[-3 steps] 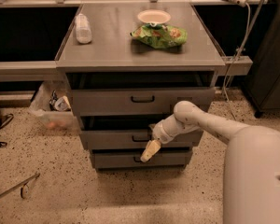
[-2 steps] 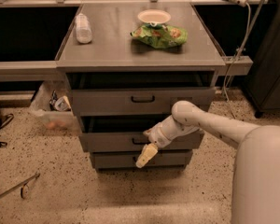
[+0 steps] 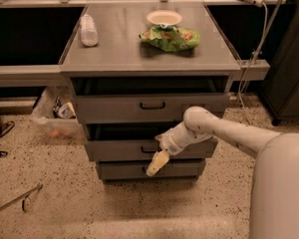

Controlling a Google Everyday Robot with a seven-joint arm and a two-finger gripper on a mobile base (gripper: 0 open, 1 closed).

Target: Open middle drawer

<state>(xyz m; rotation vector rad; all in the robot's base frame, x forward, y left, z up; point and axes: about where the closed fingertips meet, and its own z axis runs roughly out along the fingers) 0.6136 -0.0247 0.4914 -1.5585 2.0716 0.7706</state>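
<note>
a: where's the gripper (image 3: 157, 163) relative to the middle drawer (image 3: 114, 150)?
b: right at the centre of its front. the arm reaches in low from the right, and the pale tip hangs down-left across the drawer's lower edge, over the bottom drawer (image 3: 124, 170). the small black handle (image 3: 148, 149) sits just up-left of that tip, partly hidden by the wrist.
a: are the jaws gripping it?
b: no, they're open. it doesn't show whether anything touches the handle.
a: which way should it pull?
b: the front runs left to right, so the drawer should travel straight out, toward the camera. there's a dark gap above it, so i'd judge it's already partly out, like the top drawer (image 3: 114, 108).
a: and the surroundings?
b: the grey metal table (image 3: 139, 54) on top carries a white bowl (image 3: 164, 18), a green bag (image 3: 170, 37) and a bottle (image 3: 88, 30). there's speckled floor (image 3: 114, 208) in front and a plastic bin (image 3: 52, 121) left of the drawers.
</note>
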